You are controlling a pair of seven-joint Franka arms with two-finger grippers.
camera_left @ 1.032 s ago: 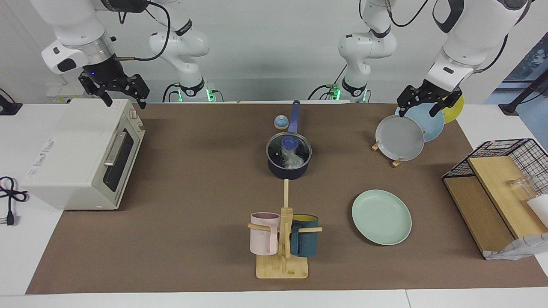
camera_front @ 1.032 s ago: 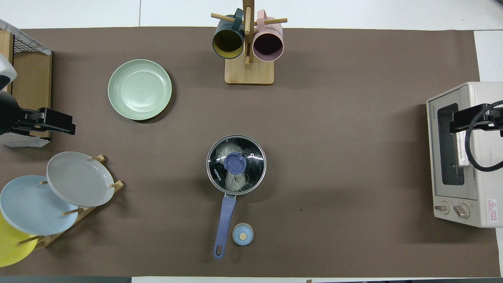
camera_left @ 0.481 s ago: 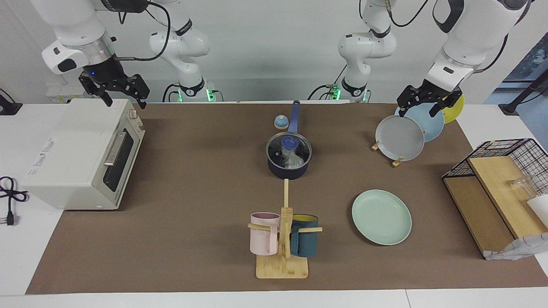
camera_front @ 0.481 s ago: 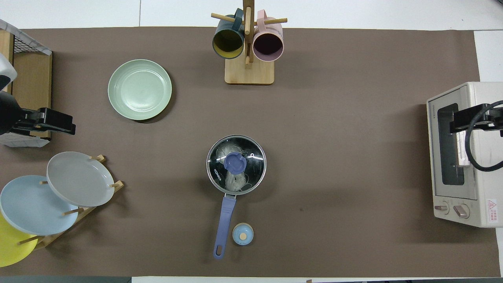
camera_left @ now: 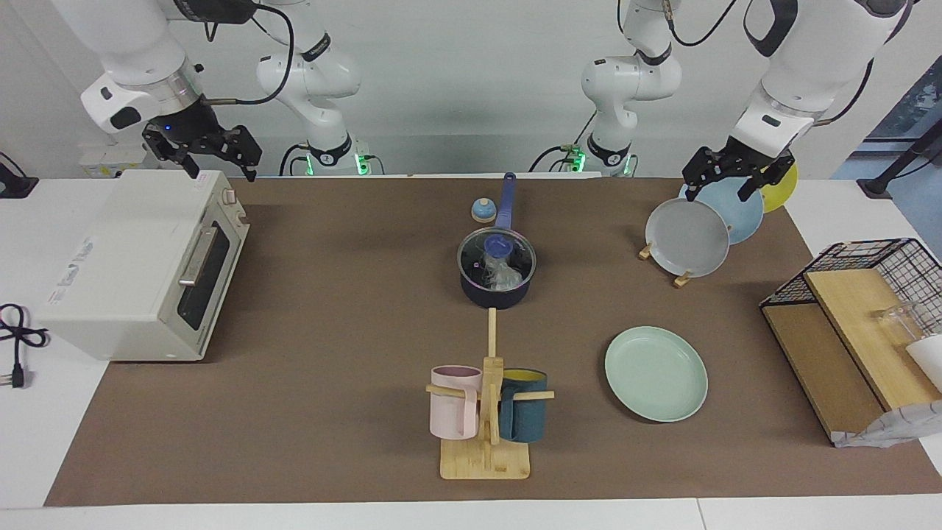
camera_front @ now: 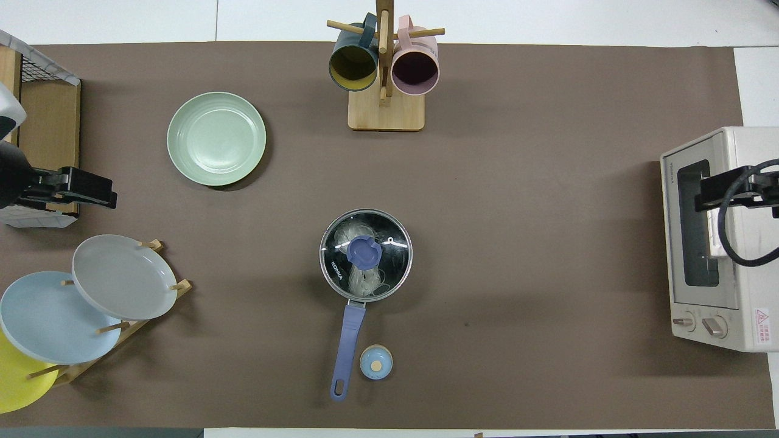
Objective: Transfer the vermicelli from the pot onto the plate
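Colours of the tabletop objects.
Navy pot (camera_left: 495,291), translucent white vermicelli (camera_front: 359,278), mint-green plate (camera_left: 656,374), brown mat (camera_front: 517,255).

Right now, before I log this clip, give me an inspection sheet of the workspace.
Surface: brown mat on a white table.
Job's things: vermicelli in the pot under a glass lid; plate bare.
Clutter: mug rack, plate rack, toaster oven, wire basket, small blue knob.
Grippers: left gripper over the plate rack, open; right gripper over the toaster oven, open.
Cables: black cord beside the toaster oven.
Surroundings: white wall.
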